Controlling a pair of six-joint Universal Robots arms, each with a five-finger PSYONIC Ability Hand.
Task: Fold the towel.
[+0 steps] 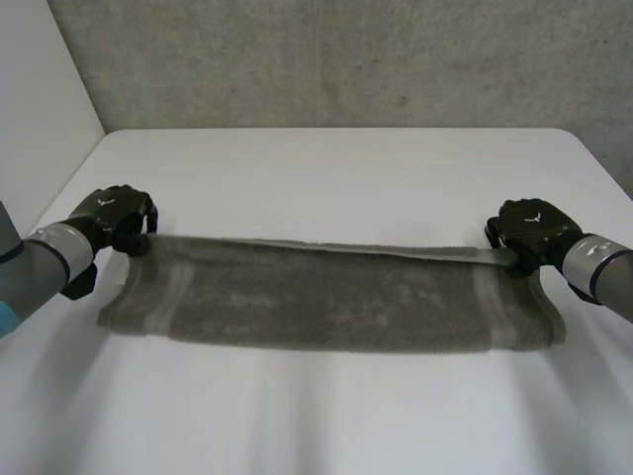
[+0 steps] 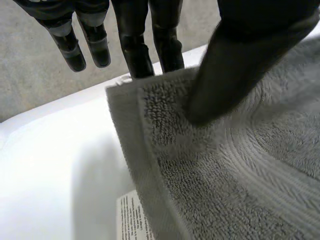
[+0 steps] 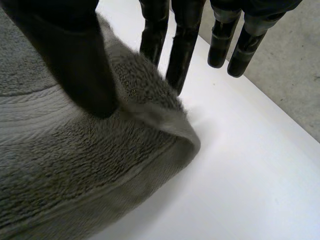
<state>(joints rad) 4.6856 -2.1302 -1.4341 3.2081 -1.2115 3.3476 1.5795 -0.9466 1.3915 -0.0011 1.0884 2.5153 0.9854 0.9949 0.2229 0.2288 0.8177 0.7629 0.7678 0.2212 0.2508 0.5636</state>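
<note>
The grey towel (image 1: 326,297) is laid flat on the white surface (image 1: 346,168), its long axis running side to side, with its far corners pinched between thumb and fingers (image 2: 134,52) by the left hand (image 1: 117,220) and the right hand (image 1: 529,230).

Printed label (image 2: 131,220) at towel (image 2: 225,165) hem cut off, text illegible

The towel (image 1: 326,302) is grey-green terry cloth, looped and rough with flatter woven bands near its ends, lying on a smooth, matt white surface (image 1: 336,178) before a rough, speckled wall (image 1: 346,59), and the black fingers (image 2: 132,45) seem to be matt plastic.
</note>
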